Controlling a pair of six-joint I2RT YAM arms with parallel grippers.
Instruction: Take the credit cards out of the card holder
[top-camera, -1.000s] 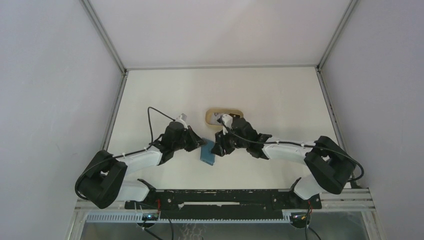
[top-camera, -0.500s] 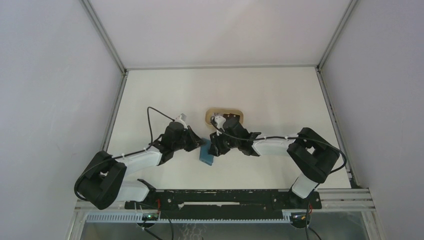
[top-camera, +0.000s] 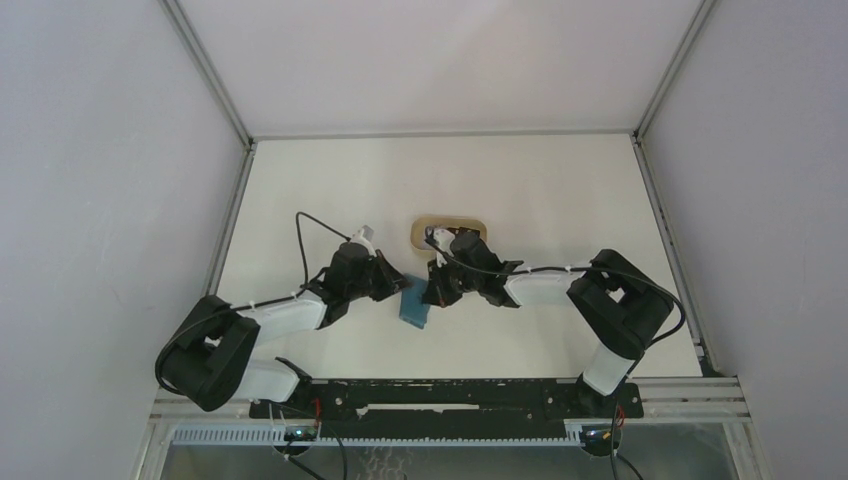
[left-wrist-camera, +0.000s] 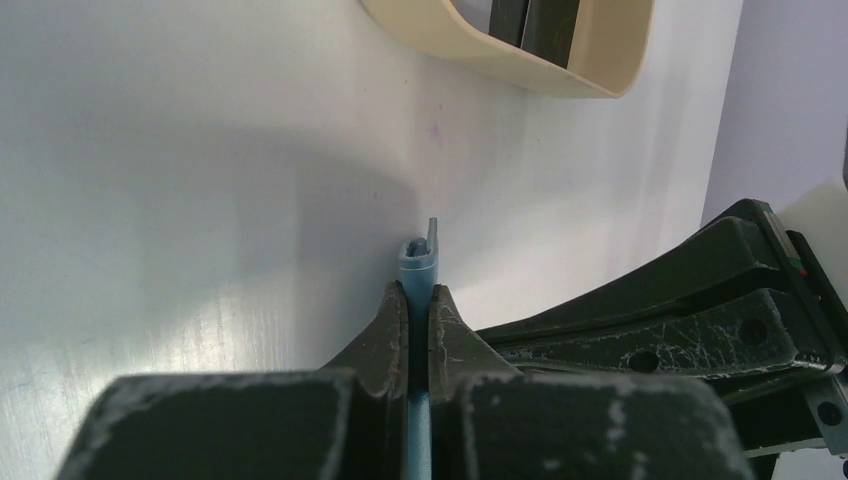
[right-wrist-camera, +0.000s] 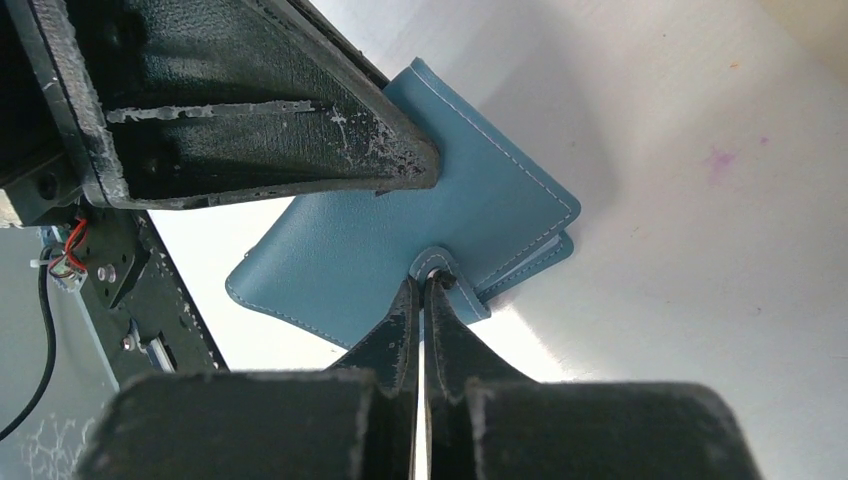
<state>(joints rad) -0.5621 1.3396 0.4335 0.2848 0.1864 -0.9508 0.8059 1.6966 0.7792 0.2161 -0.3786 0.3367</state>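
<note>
The teal-blue card holder (top-camera: 414, 305) stands on edge between the two arms, folded shut. My left gripper (left-wrist-camera: 418, 292) is shut on its rim, and the blue edge (left-wrist-camera: 417, 265) pokes out past the fingertips. In the right wrist view the holder's outer face (right-wrist-camera: 400, 230) fills the middle, and my right gripper (right-wrist-camera: 420, 285) is shut with its tips pinched on the small snap tab (right-wrist-camera: 432, 265). The left gripper's fingers (right-wrist-camera: 300, 150) clamp the holder's upper corner there. No credit cards show; they are hidden from view.
A tan oval tray (top-camera: 416, 235) lies just behind the grippers, with dark flat shapes inside that I cannot identify in the left wrist view (left-wrist-camera: 440, 40). Grey walls enclose the white table on the left, right and back.
The right arm has shifted left toward the card holder, and its jaws went from open to shut at the snap tab. The left arm kept its grip and hardly moved.
</note>
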